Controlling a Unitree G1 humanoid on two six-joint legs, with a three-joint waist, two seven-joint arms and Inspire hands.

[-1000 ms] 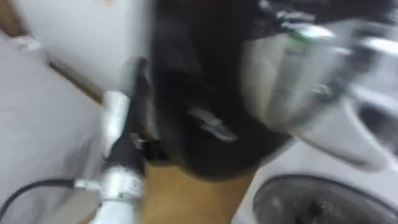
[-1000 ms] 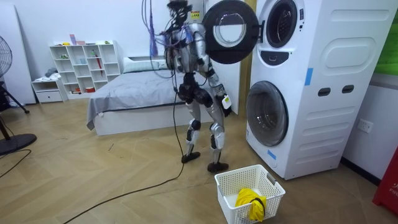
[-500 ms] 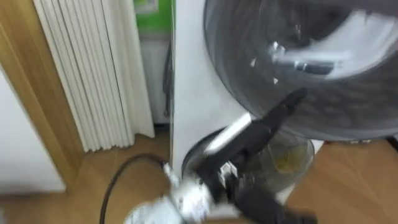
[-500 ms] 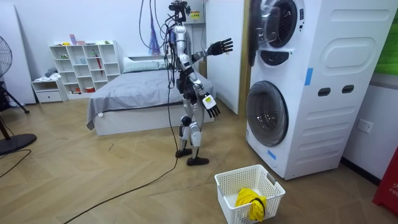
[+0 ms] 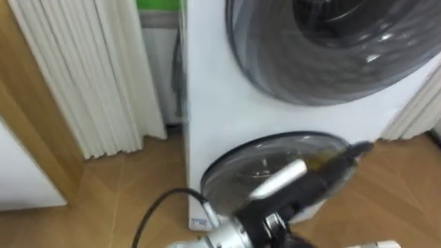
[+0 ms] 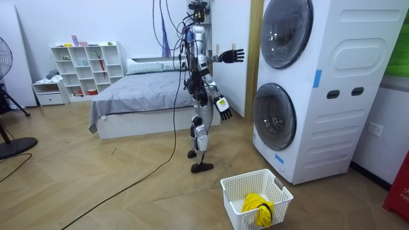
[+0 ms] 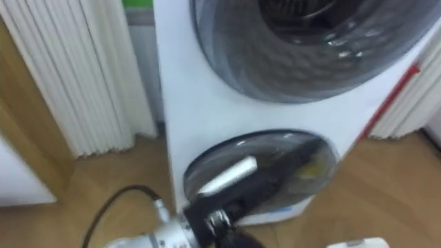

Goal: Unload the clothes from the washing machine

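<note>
**Doors closed, hands empty**

The robot stands on the wooden floor (image 6: 96,185) between the bed (image 6: 140,96) and the washing machine (image 6: 332,96), facing the stacked pair. Its left hand (image 6: 231,55) is raised toward the upper door (image 5: 331,48), fingers spread wide, holding nothing and clear of the glass. Its right hand (image 6: 223,108) hangs by the hip, fingers loose, also empty. The upper door and the lower door (image 5: 275,172) are both closed. A yellow cloth (image 6: 257,209) lies in the white basket (image 6: 233,201) on the floor near the machine's front corner.
</note>
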